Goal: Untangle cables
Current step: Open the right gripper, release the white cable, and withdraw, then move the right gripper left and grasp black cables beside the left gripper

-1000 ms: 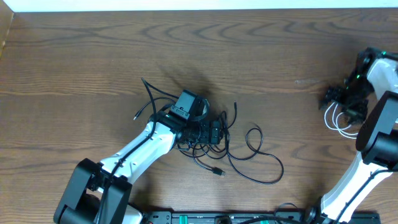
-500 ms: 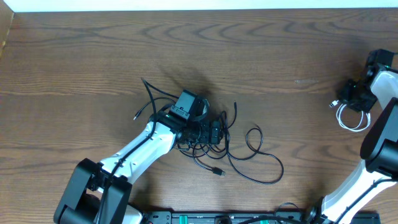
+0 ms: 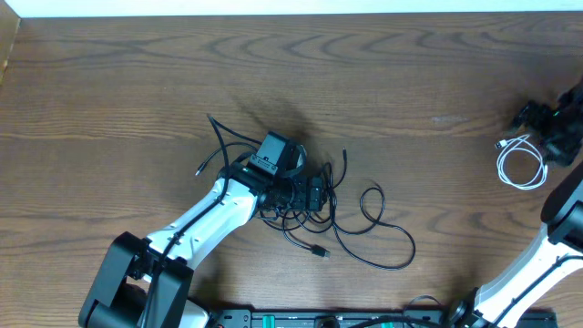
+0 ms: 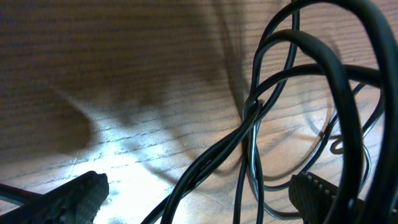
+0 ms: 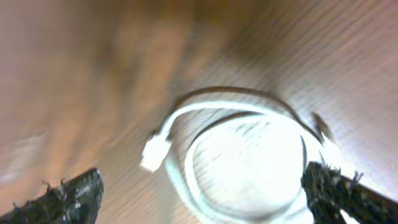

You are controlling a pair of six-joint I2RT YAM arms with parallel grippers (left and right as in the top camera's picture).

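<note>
Left pincer (image 4: 199, 193) is wide open over the tangled black cables (image 4: 267, 93) mid-frame. Right pincer (image 5: 205, 190), also wide, hangs over the white cable (image 5: 153, 153).

Overhead: fixed, high, looking straight down on the brown wood-grain counter (image 3: 364, 73). Full width in frame, arm bases at the bottom edge.
Left wrist: very near and low over the counter, looking out between the left fingers (image 4: 74, 196), which sit in the bottom corners. Shares with overhead the tangle of thin black cables (image 3: 330, 217) at mid-counter.
Right wrist: near, blurred, facing down at the counter past the right fingers (image 5: 68, 196). Shares with overhead the coiled white cable (image 3: 500, 166) at the right edge.
</note>
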